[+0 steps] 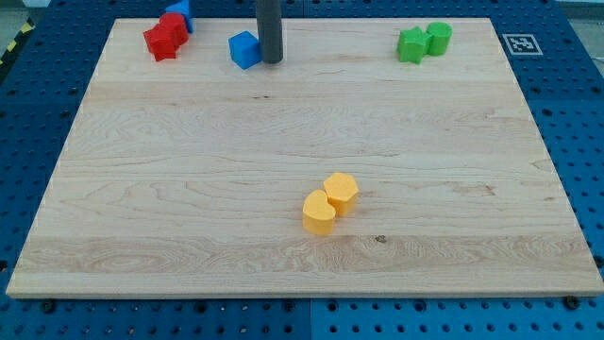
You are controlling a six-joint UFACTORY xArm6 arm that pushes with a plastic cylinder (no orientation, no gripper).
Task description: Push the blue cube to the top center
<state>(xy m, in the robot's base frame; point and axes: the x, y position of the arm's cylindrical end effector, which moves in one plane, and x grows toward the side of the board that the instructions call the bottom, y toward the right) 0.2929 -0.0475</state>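
Eight small blocks lie on the wooden board (pixel 189 189), and I go through them from the view's left to the view's right, placing each one against my tip (pixel 272 61). There are no jaws on this rod, so there is nothing to spread or press together; the rod only pushes with its side.

Far to the tip's left, in the upper corner, a red star-like block (pixel 161 41) and a red block (pixel 175 26) sit touching, with a second blue block (pixel 181 11) just behind them at the board edge. The blue cube (pixel 244 49) is just beside the tip on its left, touching it or nearly so. It is near the top edge but left of the centre. I judge the tip would need to come to the cube's left side to push it rightward.

Well below the tip, a yellow heart and a yellow hexagon touch each other. Far to its right, a green star-like block (pixel 411 45) touches a green cylinder (pixel 439 38).
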